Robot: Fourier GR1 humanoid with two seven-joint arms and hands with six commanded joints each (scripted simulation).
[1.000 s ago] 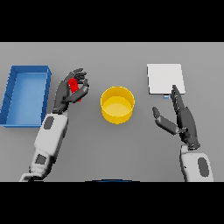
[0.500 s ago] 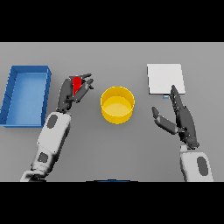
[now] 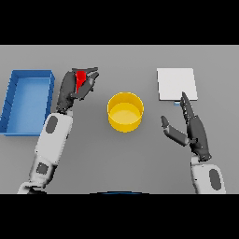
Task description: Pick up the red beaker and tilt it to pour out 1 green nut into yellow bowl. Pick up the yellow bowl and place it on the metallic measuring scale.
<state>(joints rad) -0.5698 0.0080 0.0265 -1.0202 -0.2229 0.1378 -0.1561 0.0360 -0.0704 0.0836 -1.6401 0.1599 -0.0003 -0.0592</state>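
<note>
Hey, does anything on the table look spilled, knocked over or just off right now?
Nothing stands out. The left hand holds the red beaker left of the yellow bowl, which sits upright. No nut shows on the table. The right hand waits open by the scale.

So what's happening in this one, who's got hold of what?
The left hand is curled round the small red beaker, holding it left of the round yellow bowl and not over it. No green nut shows in the bowl. The right hand is open, holding nothing, just below the flat white metallic measuring scale. A blue rectangular tray sits at the far left of the grey table.
</note>
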